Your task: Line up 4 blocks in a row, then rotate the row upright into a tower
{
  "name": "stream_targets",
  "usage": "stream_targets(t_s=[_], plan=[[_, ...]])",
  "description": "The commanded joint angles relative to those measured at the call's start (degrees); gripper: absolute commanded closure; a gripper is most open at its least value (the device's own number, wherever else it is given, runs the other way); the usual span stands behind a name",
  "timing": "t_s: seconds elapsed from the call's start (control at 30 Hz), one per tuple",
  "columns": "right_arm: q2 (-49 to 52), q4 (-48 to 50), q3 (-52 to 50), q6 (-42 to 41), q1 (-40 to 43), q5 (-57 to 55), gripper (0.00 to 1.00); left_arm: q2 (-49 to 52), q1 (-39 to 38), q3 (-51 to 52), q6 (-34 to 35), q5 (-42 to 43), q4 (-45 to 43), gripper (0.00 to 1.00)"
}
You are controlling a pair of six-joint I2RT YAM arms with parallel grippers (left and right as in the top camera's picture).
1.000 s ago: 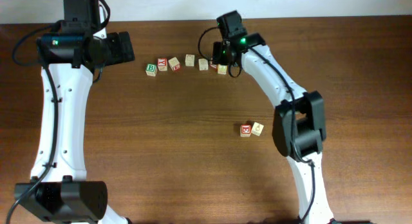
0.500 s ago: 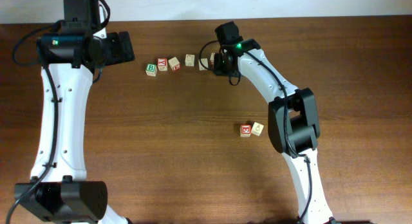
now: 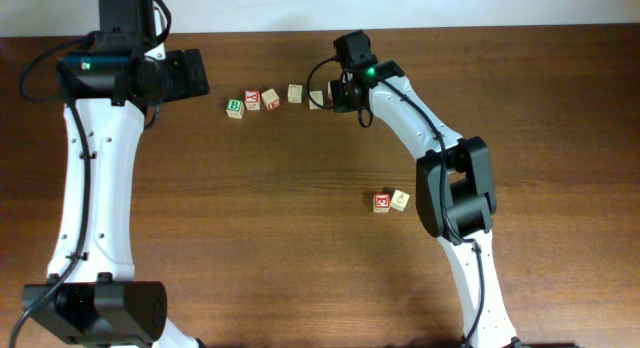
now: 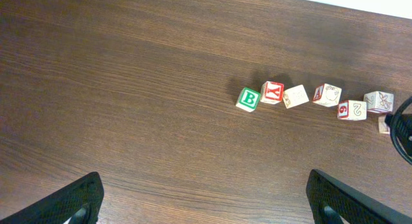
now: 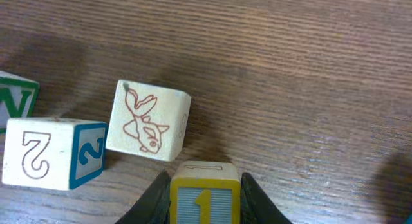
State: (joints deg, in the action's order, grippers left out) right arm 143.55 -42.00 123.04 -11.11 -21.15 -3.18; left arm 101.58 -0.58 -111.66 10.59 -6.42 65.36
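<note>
The overhead camera hangs above the surface (image 3: 250,248) and looks straight down from far off, taking in my left arm (image 3: 95,188) and right arm (image 3: 410,113) from base to wrist. My left wrist camera rides high and well back, tilted down across the surface; only the dark tips of my left jaws show, in its bottom corners, and the row of blocks (image 4: 327,94) sits small at its right. My right wrist camera is pressed close to the surface, looking along my right jaws, with a yellow-edged block (image 5: 205,199) between them at the bottom edge. It shares the fish block (image 5: 148,124) and the block marked 2 (image 5: 45,153) with the left wrist view.
</note>
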Motion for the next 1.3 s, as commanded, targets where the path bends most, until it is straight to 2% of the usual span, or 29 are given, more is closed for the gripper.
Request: stream_targets(t_s=[0.0,0.17,0.3,0.4,0.43,0.53,0.63,0.7,0.8,0.97,1.03,1.1,1.27], plan=[[-1.9,-3.06,-0.07,0.15,-0.22,6.25,0.76,-0.15,-0.07,-0.79,0.7,0.17,-0.04,0.01],[-16.17,-14.01,1.31,-1.81,-0.22,11.98,0.76,-0.15,-0.07,-0.79,0.72,0.17,-0.04,0.01],[-29.86,-28.72,1.33,-3.89,-0.28,14.14,0.77,-0.15,-0.07,-0.79,0.72,0.17,-0.04,0.01],[-34.05,-37.09,1.31,-8.04,-0.28,14.19,0.77,-0.15,-0.07,-0.79,0.72,0.17,-0.04,0.01],[-34.56,-41.27,1.31,-8.92,-0.33,14.64,0.8,-0.15,-0.07,-0.79,0.72,0.17,-0.04,0.01],[-34.56,-50.12,1.31,-8.61,-1.97,14.47,0.82,-0.15,-0.07,-0.79,0.72,0.17,-0.04,0.01],[-34.53,-54.29,0.07,-8.59,-4.09,10.64,0.8,-0.15,-0.07,-0.79,0.72,0.17,-0.04,0.01],[-34.49,-53.29,-4.15,-9.38,-6.16,10.08,0.75,-0.15,-0.07,-0.79,0.7,0.17,-0.04,0.01],[-34.49,-45.83,-15.89,-12.0,-8.41,10.08,0.75,-0.15,-0.07,-0.79,0.7,0.17,-0.04,0.01],[-34.42,-21.03,-38.03,-12.33,-9.18,9.99,0.75,-0.15,-0.07,-0.79,0.72,0.17,-0.04,0.01],[-34.42,-13.18,-44.39,-12.9,-9.16,9.77,0.69,-0.15,-0.07,-0.79,0.72,0.17,-0.04,0.01],[-34.4,-9.99,-47.52,-16.02,-9.14,7.04,0.67,-0.15,-0.07,-0.79,0.72,0.17,-0.04,0.01],[-34.27,-8.04,-47.74,-16.0,-9.11,5.9,0.66,-0.15,-0.07,-0.79,0.72,0.17,-0.04,0.01]])
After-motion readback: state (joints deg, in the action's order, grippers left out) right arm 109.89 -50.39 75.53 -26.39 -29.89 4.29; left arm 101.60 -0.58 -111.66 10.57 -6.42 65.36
